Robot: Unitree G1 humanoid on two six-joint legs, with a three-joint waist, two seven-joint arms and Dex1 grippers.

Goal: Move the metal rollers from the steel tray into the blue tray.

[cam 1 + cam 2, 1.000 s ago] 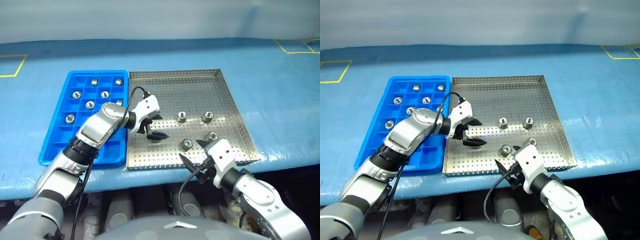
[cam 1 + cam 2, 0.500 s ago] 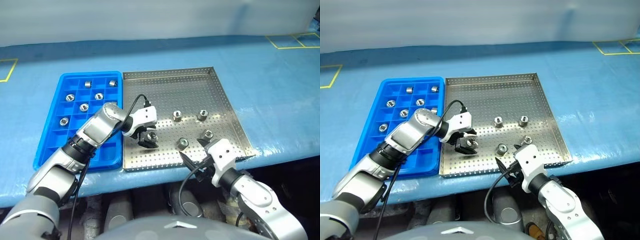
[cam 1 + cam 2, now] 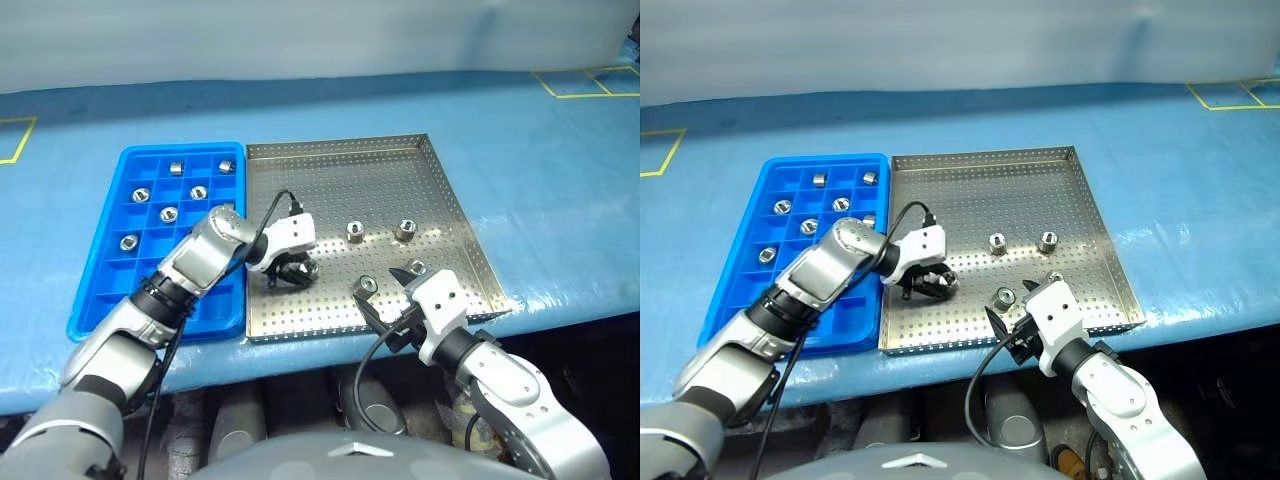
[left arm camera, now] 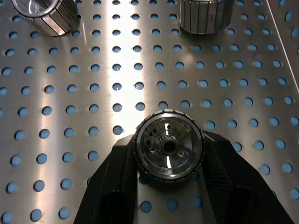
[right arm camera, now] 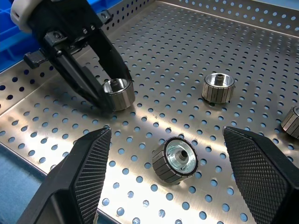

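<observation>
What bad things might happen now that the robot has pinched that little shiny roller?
1. The left hand grips the metal roller only by its rounded sides, so it may slip out when lifted.
2. The right hand hangs open over another roller close by; the two arms might bump.
3. The blue tray has small compartments, some already filled, so a drop could land on an occupied one.
</observation>
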